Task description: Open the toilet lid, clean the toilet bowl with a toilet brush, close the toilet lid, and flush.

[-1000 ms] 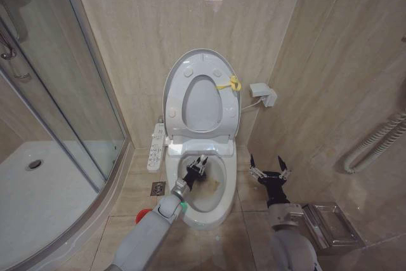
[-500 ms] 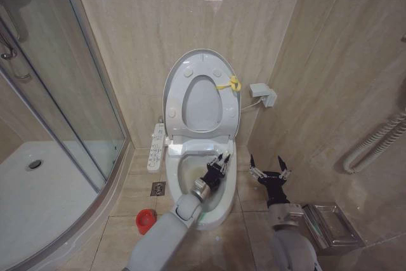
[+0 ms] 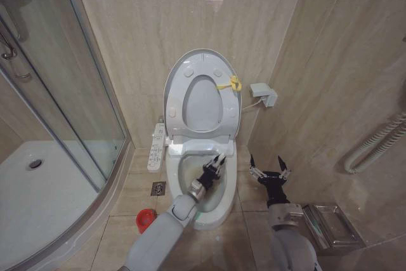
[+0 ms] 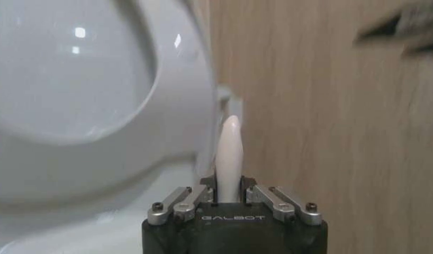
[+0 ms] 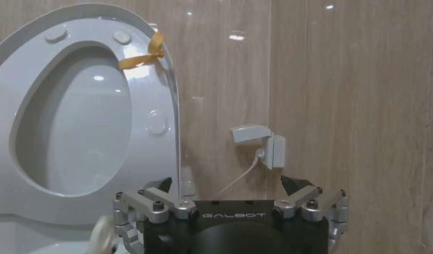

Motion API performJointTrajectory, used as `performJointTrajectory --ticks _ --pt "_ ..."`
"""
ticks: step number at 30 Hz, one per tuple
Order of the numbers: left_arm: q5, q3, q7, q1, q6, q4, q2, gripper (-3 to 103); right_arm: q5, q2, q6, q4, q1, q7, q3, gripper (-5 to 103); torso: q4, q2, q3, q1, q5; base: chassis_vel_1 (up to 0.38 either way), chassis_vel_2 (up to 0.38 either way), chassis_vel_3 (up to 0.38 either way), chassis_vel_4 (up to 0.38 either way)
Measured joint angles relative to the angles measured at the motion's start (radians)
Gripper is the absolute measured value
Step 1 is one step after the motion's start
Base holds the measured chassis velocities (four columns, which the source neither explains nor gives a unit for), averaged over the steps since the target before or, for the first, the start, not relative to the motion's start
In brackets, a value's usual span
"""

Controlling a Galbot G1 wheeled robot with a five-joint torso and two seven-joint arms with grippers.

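- Left gripper (image 3: 214,165): inside the rim of the toilet bowl (image 3: 229,185), toward the back and the robot's right side. In the left wrist view its fingers (image 4: 180,200) are clamped tight around the thin white handle of the toilet brush (image 4: 228,153), which stands up between them.
- Brush head: hidden below the gripper, so I cannot tell whether the bristles touch the ceramic.
- Step in hand, as I judge it: scrubbing the bowl. To do it well, keep the grip firm so the handle does not twist, work the head over the stained wall and keep the wrist clear of the rim.
- Toilet bowl: open. Its inner wall is only partly covered by the arm, and brownish stains can be made out inside.
- Toilet lid (image 3: 172,87): raised upright against the wall, with the ring seat (image 3: 222,115) folded up against it and a yellow tie (image 3: 232,84) at the seat's edge.
- Red holder (image 3: 145,220): on the floor tiles near the bowl's left side, apart from the brush; contents not visible.
- Right gripper (image 3: 269,171): idle beside the bowl's right side, fingers spread wide, holding nothing.
- Button panel (image 3: 155,146): mounted along the bowl's left side.
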Motion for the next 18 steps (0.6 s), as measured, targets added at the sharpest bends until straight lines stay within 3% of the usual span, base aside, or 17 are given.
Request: performJointTrajectory --ticks 6,12,18 --pt "-0.036 0.037 0.0 0.03 0.022 -0.098 0.012 20 0.0 0.0 0.0 0.0 0.0 0.0 0.0 100 0.0002 0.0 0.0 0.0 0.0 0.0 0.0 0.0 0.0" --pt "-0.018 0.01 0.014 0.032 -0.012 -0.008 0.028 20 0.0 0.0 0.0 0.0 0.0 0.0 0.0 100 0.0002 0.0 0.0 0.0 -0.0001 0.0 0.0 0.0 0.0" --pt "-0.002 -0.025 0.014 0.023 -0.019 0.002 0.045 20 0.0 0.0 0.0 0.0 0.0 0.0 0.0 100 0.0002 0.0 0.0 0.0 -0.0002 0.0 0.0 0.0 0.0"
